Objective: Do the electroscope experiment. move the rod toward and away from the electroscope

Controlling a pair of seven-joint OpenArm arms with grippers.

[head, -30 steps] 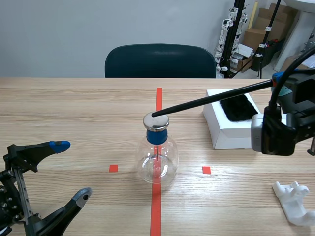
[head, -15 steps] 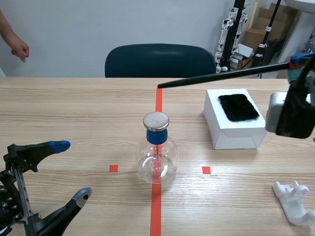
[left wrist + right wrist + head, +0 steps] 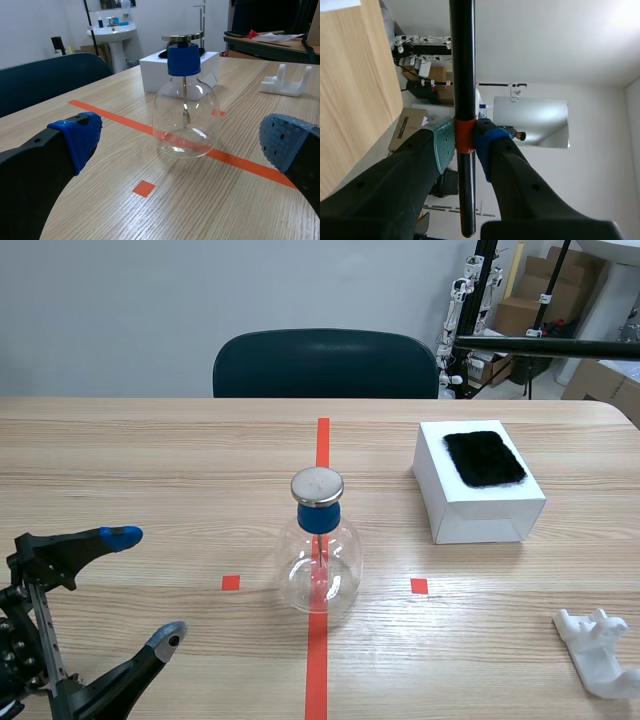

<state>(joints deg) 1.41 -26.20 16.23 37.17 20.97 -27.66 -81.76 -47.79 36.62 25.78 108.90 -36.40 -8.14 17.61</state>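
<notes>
My right gripper [image 3: 465, 144] pinches the rod [image 3: 462, 60]; left gripper [image 3: 145, 586] gapes empty; I'd ease the tip near the electroscope [image 3: 320, 550] slowly, never touching.

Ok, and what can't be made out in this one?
Right wrist view: the right gripper is shut on the rod, whose far end is cut off.
Scene view: that gripper lies beyond the edge; only the rod shows.
Electroscope: its foil is too thin in the scene and left wrist views to tell whether it is deflected.
White holder: partly cut off in the scene view.
</notes>
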